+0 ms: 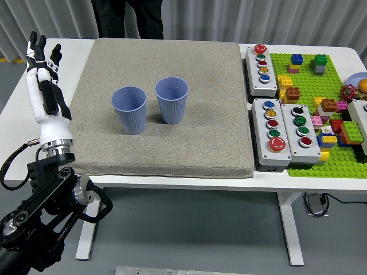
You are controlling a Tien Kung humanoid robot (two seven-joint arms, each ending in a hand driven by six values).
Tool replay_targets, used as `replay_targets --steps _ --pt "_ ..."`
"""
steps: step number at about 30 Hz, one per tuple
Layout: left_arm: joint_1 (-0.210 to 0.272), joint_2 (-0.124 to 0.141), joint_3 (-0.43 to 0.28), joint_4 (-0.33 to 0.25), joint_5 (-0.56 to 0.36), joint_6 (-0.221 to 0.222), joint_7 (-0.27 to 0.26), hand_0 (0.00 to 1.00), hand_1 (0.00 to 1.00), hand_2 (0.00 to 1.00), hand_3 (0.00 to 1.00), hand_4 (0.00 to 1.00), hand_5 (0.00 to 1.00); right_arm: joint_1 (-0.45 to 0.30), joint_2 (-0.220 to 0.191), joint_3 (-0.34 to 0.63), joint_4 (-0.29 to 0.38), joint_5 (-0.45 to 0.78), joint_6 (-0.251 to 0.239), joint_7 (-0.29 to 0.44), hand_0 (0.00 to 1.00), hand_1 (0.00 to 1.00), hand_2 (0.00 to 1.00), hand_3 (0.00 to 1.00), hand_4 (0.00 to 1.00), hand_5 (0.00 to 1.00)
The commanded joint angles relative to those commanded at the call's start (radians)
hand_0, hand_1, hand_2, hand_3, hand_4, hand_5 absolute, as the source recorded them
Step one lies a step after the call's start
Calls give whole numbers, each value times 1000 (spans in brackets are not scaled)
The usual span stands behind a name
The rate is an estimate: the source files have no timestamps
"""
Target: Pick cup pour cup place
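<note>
Two blue ribbed cups stand upright side by side on a grey mat [166, 143]. The left cup [129, 109] is a little nearer to me than the right cup [171, 99]. I cannot see anything inside either cup. My left hand [39, 54] is raised at the table's left edge, well left of the cups, fingers spread and holding nothing. My right hand is out of view.
Button boxes [262, 63] [285, 132] stand right of the mat. A green baseplate [321, 86] with loose bricks lies at the far right. A person in dark clothes [129, 17] stands at the far side; their hands do not show.
</note>
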Motion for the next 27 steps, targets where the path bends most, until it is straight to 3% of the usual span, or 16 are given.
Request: replay_targets --steps 27 --pt "10 8 7 -15 21 0 0 849 850 985 975 710 998 9 -3 8 -1 -5 -7 -1 671 612 559 555 2 205"
